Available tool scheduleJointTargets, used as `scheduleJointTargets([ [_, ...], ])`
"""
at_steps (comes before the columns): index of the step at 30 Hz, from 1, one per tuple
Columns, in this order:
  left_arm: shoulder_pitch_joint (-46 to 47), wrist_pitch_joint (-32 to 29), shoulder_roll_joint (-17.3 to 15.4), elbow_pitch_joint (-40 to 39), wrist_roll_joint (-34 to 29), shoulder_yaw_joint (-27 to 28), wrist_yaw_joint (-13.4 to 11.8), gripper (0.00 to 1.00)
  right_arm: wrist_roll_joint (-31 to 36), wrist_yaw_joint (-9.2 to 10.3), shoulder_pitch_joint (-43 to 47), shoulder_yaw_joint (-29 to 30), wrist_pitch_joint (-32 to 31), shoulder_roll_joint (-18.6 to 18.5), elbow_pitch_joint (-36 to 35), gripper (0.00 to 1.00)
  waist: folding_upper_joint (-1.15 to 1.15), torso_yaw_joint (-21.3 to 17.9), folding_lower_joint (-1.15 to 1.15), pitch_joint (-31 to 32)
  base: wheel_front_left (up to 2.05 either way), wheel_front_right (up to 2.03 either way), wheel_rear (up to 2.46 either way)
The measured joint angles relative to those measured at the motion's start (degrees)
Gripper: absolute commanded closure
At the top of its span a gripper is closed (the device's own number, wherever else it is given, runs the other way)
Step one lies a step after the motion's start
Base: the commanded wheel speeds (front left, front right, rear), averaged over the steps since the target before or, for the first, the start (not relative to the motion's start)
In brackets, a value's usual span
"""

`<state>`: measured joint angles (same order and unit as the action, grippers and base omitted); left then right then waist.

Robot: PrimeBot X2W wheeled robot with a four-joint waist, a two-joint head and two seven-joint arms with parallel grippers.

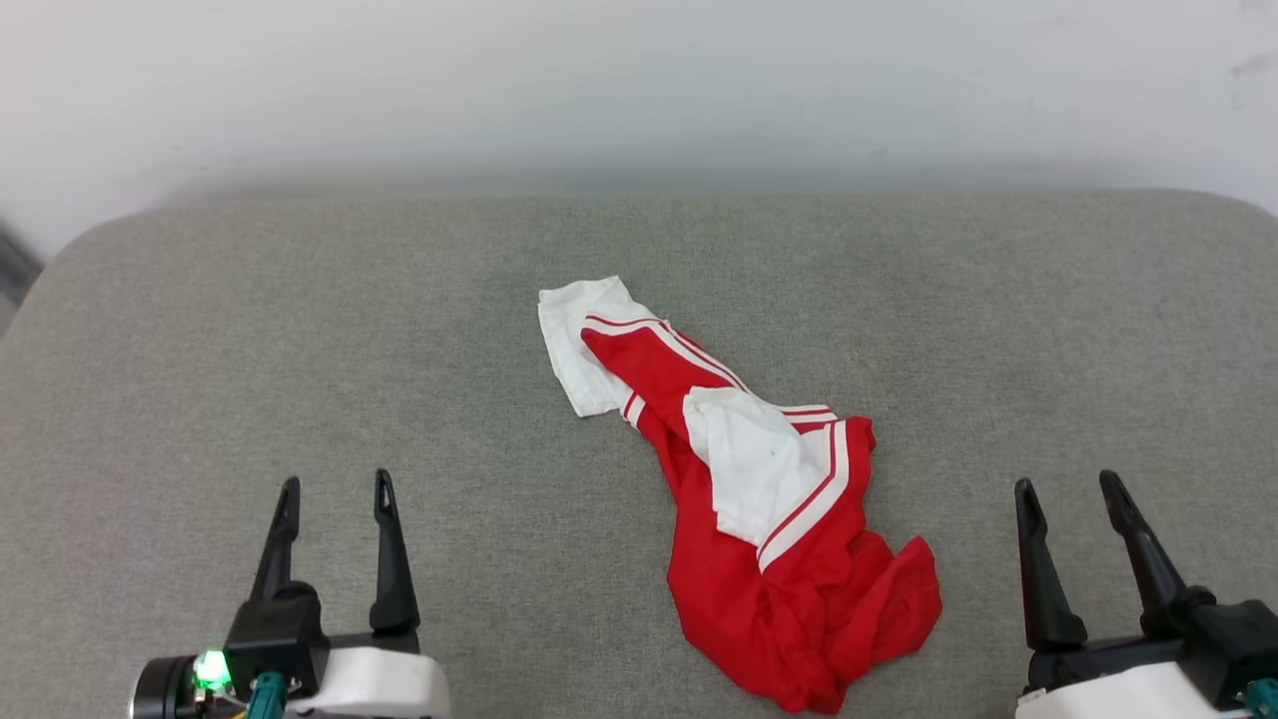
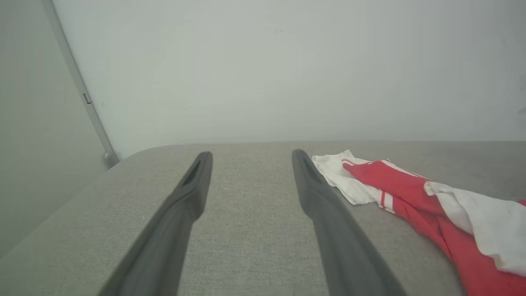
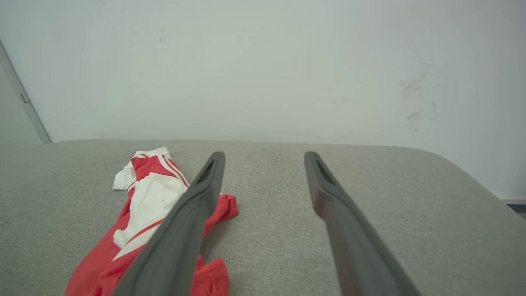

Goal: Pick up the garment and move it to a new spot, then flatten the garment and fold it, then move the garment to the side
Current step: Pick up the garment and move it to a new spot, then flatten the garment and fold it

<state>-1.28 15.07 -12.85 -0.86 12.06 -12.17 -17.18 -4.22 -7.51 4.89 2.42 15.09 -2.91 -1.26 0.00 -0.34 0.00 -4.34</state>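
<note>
The garment [image 1: 769, 499], a red T-shirt with white sleeves and striped trim, lies crumpled in a long heap near the middle of the grey cushioned surface [image 1: 300, 330]. One white sleeve points toward the far side. My left gripper [image 1: 336, 489] hovers open at the lower left, well clear of the cloth. At the lower right my right gripper [image 1: 1070, 489] is open too, a short way right of the heap. The left wrist view has the garment [image 2: 411, 193] right of my open left gripper [image 2: 251, 154]. The right wrist view has the garment [image 3: 144, 197] left of my open right gripper [image 3: 264, 154], partly behind the left finger.
A pale wall [image 1: 639, 90] runs along the far edge of the grey surface. The surface has rounded corners at far left [image 1: 90, 240] and far right [image 1: 1228, 205]. A vertical metal strip [image 2: 82, 98] stands on the wall past the left corner.
</note>
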Motion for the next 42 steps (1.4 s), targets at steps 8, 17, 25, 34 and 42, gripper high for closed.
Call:
scheduleJointTargets([
  [8,-3.5,0.0,3.3,0.4,-3.1,5.0,4.9,0.0,-1.9,0.0,2.6,-0.1,0.0,0.0,0.7,0.0,0.0,0.0,0.0,1.9,0.0,0.0,0.0],
  [17,-5.5,0.0,6.0,1.1,-5.6,8.9,8.8,0.0,-2.4,0.0,3.5,-0.5,0.0,0.0,1.0,0.0,0.0,0.0,0.0,3.1,0.0,0.0,0.0],
  [25,3.7,0.0,5.3,3.4,-6.6,11.0,14.4,0.0,-1.5,0.0,2.0,-0.6,0.0,0.0,0.3,0.0,0.0,0.0,0.0,1.3,0.0,0.0,0.0],
  [34,25.6,-2.6,-1.4,13.1,-7.4,9.7,21.2,0.0,-0.5,0.0,-2.0,0.5,0.0,0.0,-1.2,0.0,0.0,-1.0,0.01,-3.6,0.0,0.0,0.0],
  [42,44.3,-18.8,-5.1,21.1,-2.6,1.7,24.4,0.0,-0.1,0.0,-4.3,0.6,0.0,0.0,-2.2,0.0,0.0,-2.1,0.01,-8.9,0.0,0.0,0.0],
])
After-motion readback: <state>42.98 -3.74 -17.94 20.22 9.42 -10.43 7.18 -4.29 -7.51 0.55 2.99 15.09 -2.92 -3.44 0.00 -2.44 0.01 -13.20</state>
